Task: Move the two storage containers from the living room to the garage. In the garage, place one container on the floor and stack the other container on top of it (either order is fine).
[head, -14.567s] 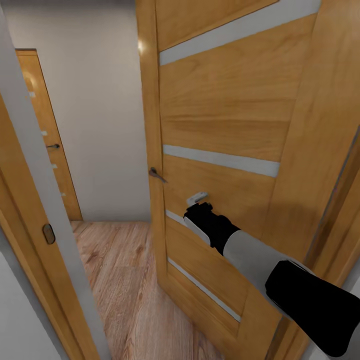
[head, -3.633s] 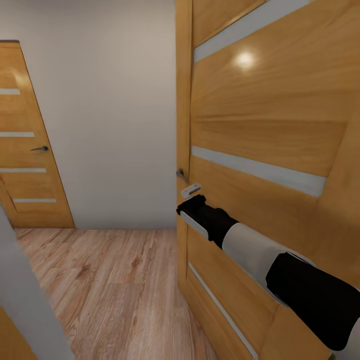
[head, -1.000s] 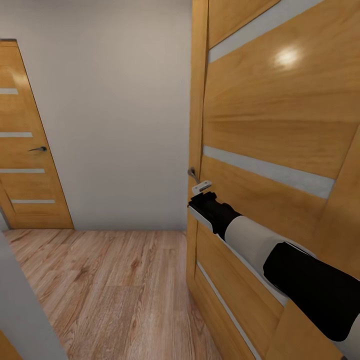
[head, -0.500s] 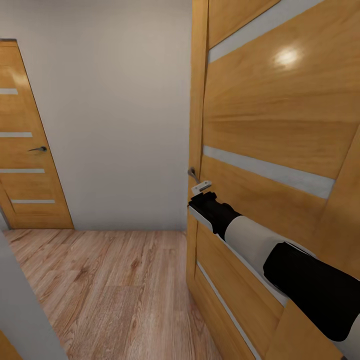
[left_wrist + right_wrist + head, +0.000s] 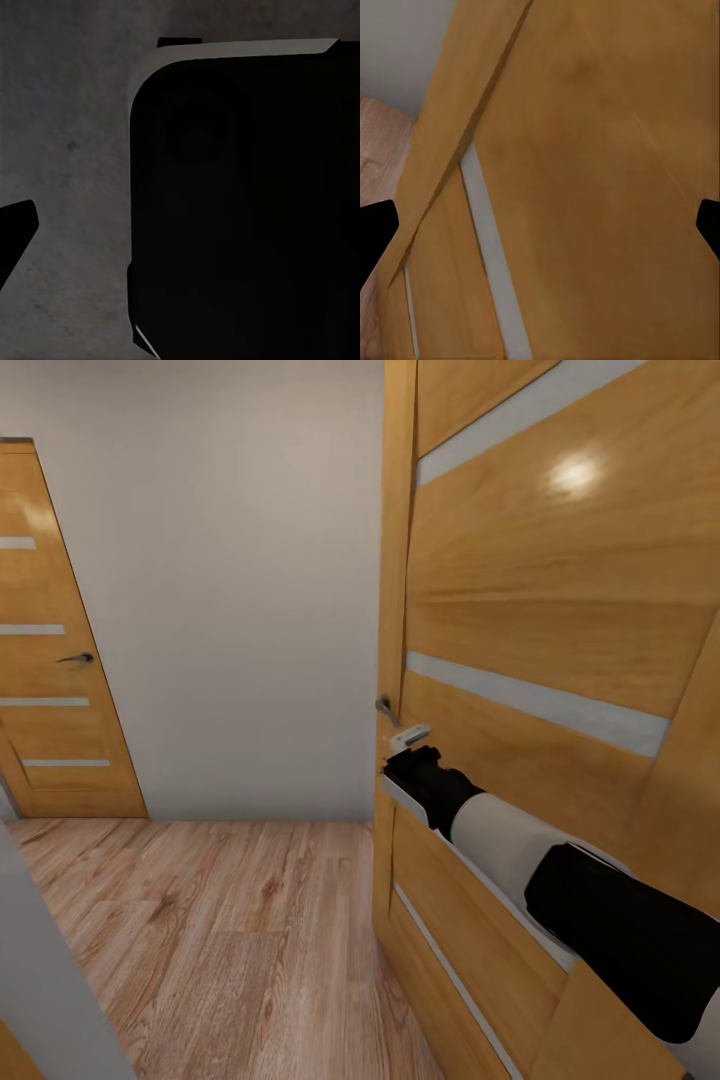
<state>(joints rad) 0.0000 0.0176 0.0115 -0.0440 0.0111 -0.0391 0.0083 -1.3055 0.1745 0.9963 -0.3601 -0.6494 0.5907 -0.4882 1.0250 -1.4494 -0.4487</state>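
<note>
Since the picture of half a second ago the right arm (image 5: 560, 880) has shifted very slightly along the open door (image 5: 560, 610); the white tip of the right tool (image 5: 408, 738) now sits a touch further right, just below the door's small metal lever handle (image 5: 385, 708), while the hallway view itself is unchanged. The open door is the landmark: a tall slab of glossy honey-coloured wood with broad grain, crossed by narrow, flat, frosted grey-white strips (image 5: 530, 698) and carrying a bright lamp glare high on its face. The right arm, a smooth cylinder in matte black and off-white sections, lies close along the door's face, and the tool meets the door near its free edge beside the handle. In the right wrist view the two dark fingertips (image 5: 375, 232) stand far apart at opposite borders, so the tool is spread wide and holds nothing, with the door's wood (image 5: 600, 150) and a pale strip between them. To the left of the open door stands a plain, matte grey-white wall (image 5: 230, 590), and beyond it a second door (image 5: 50, 660) of the same wood and strips, shut, with a dark lever handle. Below the open door's edge runs a light wood plank floor (image 5: 220, 940) with streaky grain. The left wrist view is dim: a rounded black housing against a rough grey surface, one dark fingertip (image 5: 15, 232) at the border, so the left tool's opening cannot be told. The two storage containers are not among these things.
</note>
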